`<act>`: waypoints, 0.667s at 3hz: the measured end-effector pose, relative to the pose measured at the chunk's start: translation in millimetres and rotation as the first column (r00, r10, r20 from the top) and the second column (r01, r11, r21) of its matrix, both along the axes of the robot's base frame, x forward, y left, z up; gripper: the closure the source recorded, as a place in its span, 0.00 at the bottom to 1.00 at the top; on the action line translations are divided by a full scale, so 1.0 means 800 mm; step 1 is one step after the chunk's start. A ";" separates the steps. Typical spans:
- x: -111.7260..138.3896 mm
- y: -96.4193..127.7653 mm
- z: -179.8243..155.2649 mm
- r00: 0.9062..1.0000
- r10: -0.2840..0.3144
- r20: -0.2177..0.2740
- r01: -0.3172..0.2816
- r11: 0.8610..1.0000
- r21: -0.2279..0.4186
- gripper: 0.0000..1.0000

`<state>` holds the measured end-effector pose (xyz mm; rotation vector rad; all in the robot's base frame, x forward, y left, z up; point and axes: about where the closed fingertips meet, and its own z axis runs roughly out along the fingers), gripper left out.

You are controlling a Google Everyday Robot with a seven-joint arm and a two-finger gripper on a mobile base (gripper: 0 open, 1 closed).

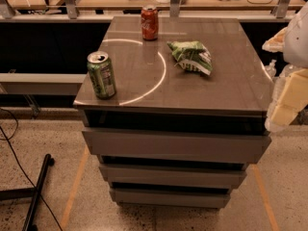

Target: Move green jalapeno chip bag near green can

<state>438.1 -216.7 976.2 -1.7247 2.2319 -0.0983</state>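
The bag (191, 57) lies ungrasped, well apart from the green can (101, 74). Our gripper (288, 99), fully open, hangs by the table's (231, 88) right edge. Next we must reach the bag.

Bright green with white patches, that's the green jalapeno chip bag (191, 56). The green can (101, 74) has a silver top and pale markings. The cola can (149, 22) is red, the tabletop (226, 81) glossy grey-brown. The cream-white gripper (288, 97) is at the right edge.
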 end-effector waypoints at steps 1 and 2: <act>0.000 0.000 0.000 1.000 0.000 0.000 0.000 1.000 0.000 0.00; 0.046 0.009 0.006 0.999 0.027 0.039 -0.028 1.000 0.003 0.00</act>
